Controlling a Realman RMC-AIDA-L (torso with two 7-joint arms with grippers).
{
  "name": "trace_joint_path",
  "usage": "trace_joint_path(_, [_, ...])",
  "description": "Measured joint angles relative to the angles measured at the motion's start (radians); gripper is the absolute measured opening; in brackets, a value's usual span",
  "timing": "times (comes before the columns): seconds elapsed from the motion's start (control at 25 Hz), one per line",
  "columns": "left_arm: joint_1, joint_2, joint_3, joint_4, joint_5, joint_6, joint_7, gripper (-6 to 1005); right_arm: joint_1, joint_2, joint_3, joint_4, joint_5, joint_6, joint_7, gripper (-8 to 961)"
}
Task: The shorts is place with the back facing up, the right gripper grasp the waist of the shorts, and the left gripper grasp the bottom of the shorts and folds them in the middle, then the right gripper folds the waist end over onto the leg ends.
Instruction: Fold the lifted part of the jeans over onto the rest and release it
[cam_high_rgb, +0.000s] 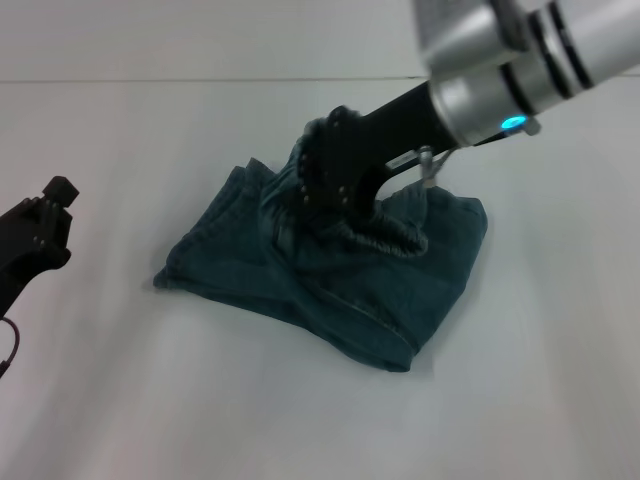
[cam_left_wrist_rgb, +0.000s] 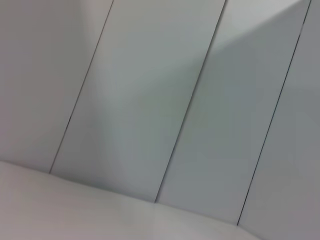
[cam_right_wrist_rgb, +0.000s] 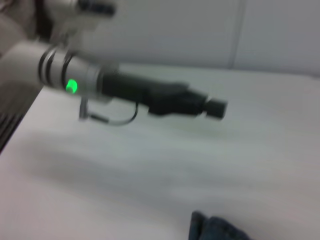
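From where I stand, the right end effector (cam_high_rgb: 318, 190) is down on the one pair of shorts (cam_high_rgb: 330, 270), apparently clamped on the ruffled waist (cam_high_rgb: 385, 235) and lifting it in a bunch. The denim lies rumpled mid-counter (cam_high_rgb: 520, 400), seemingly already doubled along its length, so I judge the middle fold done and the waist-over-legs fold under way, not finished. The left end effector (cam_high_rgb: 40, 235) hangs off to the side, clear of the cloth; it is together. Two arms, one garment.

L gripper (cam_right_wrist_rgb: 216, 108) above table (cam_right_wrist_rgb: 150, 170); shorts (cam_right_wrist_rgb: 215, 229) corner visible.
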Motion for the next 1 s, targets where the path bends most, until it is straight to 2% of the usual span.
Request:
trace_joint_path(0.16, [0.020, -0.003, -0.006, 0.003, -0.001, 0.039, -0.019, 1, 0.037, 0.031, -0.033, -0.012, -0.083, 0.063, 0.007, 169])
trace_joint_path(0.4, [0.028, -0.005, -0.007, -0.012, -0.001, 0.052, -0.028, 2, 0.052, 0.038, -0.100, -0.025, -0.112, 0.065, -0.002, 178])
trace_joint_path(0.76, [0.028, -0.006, -0.004, -0.014, -0.001, 0.068, -0.020, 1, 0.048, 0.039, -0.114, -0.047, -0.105, -0.081, -0.029, 577])
trace_joint_path(1.0, [0.026, -0.006, -0.001, -0.014, 0.003, 0.081, -0.016, 2, 0.041, 0.040, -0.153, -0.090, -0.151, -0.098, 0.058, 842])
